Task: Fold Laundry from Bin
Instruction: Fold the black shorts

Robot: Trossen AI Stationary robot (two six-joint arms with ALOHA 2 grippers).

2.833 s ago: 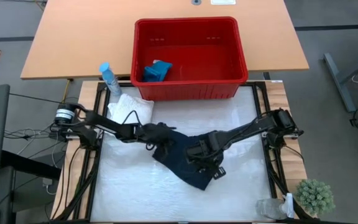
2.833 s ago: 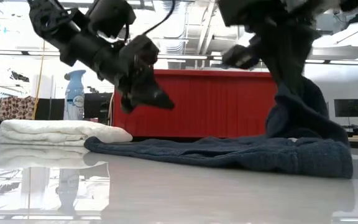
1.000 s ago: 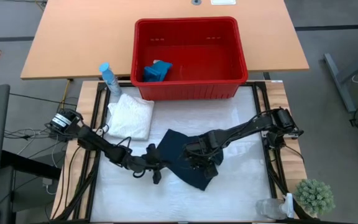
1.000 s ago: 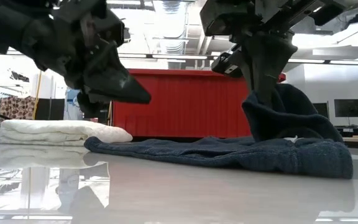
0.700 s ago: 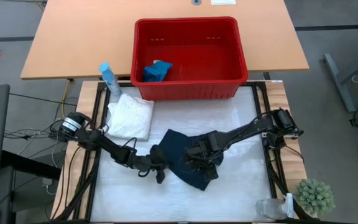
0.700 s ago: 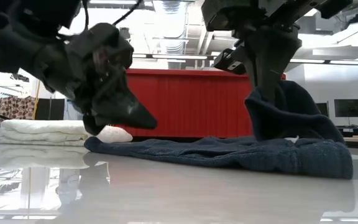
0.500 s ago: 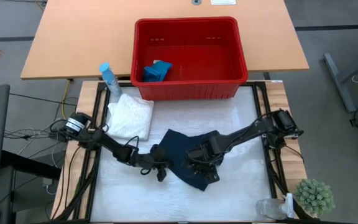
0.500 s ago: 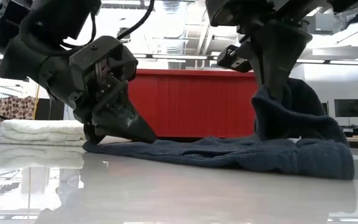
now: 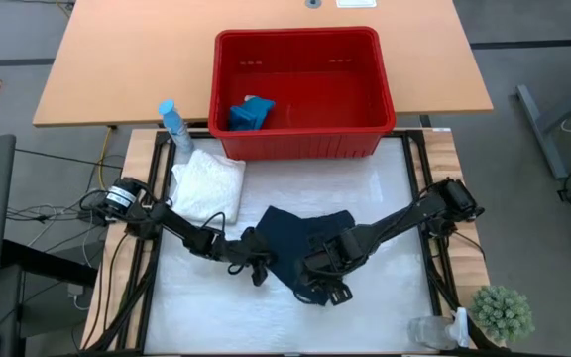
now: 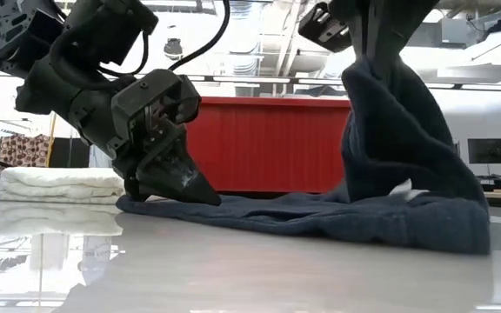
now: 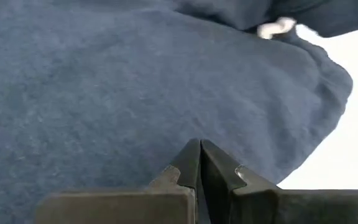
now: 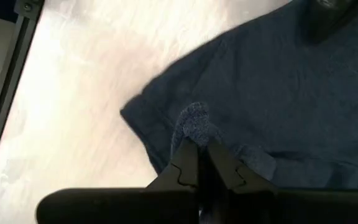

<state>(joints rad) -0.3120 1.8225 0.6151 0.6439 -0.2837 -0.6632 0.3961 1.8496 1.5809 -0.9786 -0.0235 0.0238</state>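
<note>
Low view: navy cloth (image 10: pixel 355 217) under left claw (image 10: pixel 200 196).

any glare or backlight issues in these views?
Low view: bright room behind leaves the left gripper nearly in silhouette, and the glossy table mirrors the white cloth. High view: soft sheen on the tabletop. Wrist views: evenly lit navy cloth.

The right pincer (image 12: pixel 197 157) has its two dark fingers pressed together on a small bunched fold of the dark navy cloth (image 12: pixel 272 99). The rest of the cloth spreads across the pale glossy table (image 12: pixel 86 112) beyond the fingers. A dark frame rail (image 12: pixel 8 81) runs along the table's edge.
</note>
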